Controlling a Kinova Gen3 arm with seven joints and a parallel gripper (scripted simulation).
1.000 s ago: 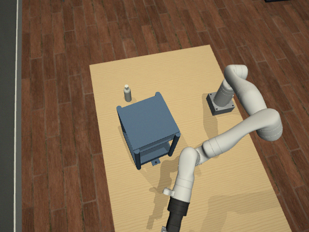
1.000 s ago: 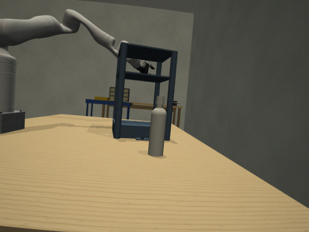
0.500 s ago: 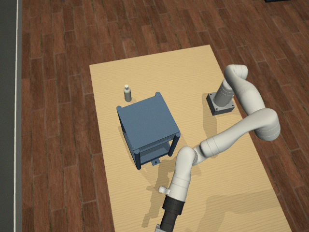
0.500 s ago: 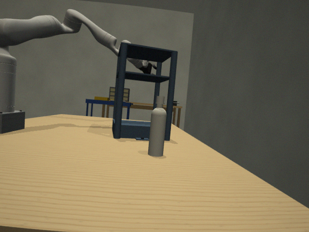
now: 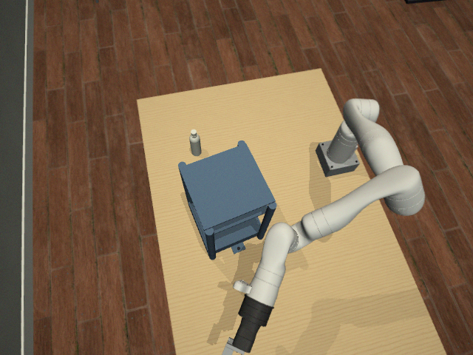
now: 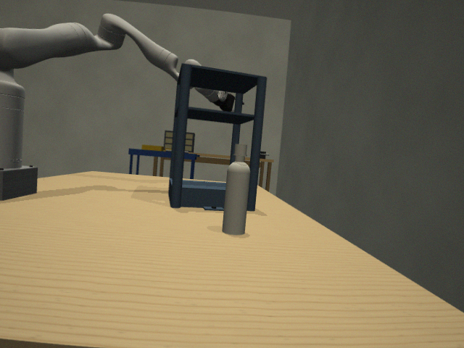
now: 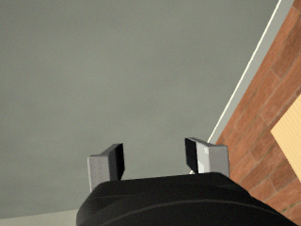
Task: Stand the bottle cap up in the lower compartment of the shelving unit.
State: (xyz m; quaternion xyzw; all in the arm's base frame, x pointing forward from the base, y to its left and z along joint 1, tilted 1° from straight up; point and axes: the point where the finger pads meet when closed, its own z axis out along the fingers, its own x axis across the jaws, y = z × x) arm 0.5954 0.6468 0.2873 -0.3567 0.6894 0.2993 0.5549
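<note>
Grey bottle (image 6: 235, 194) stands upright, cap up, on the pale wood surface (image 6: 112, 262), just beside the back of the blue shelving unit (image 5: 229, 183), on the side away from my arm's base (image 5: 324, 168). My hand (image 7: 154, 158) is spread wide with nothing between its fingers; it sits well apart from the bottle, out past the front of the unit and high off the surface, pointed away toward a grey wall. I judge the bottle rigid and fairly light, smooth-sided and so likely slippery; tall and narrow, it should tip easily if nudged. Its body nearly fills my stroke, so I would centre carefully and take it on the straight cylinder, about mid-height or a little above, below the shoulder and not on the narrow cap (image 6: 240, 150). A side grasp should suit sliding it into the lower compartment under the middle shelf. Hard to read: in the top view my fingertips are cut off at the bottom edge; the exterior view hides most of the wrist behind the unit's posts and shelves; the wrist view shows neither bottle nor unit. The front lip I cannot make out anywhere.
</note>
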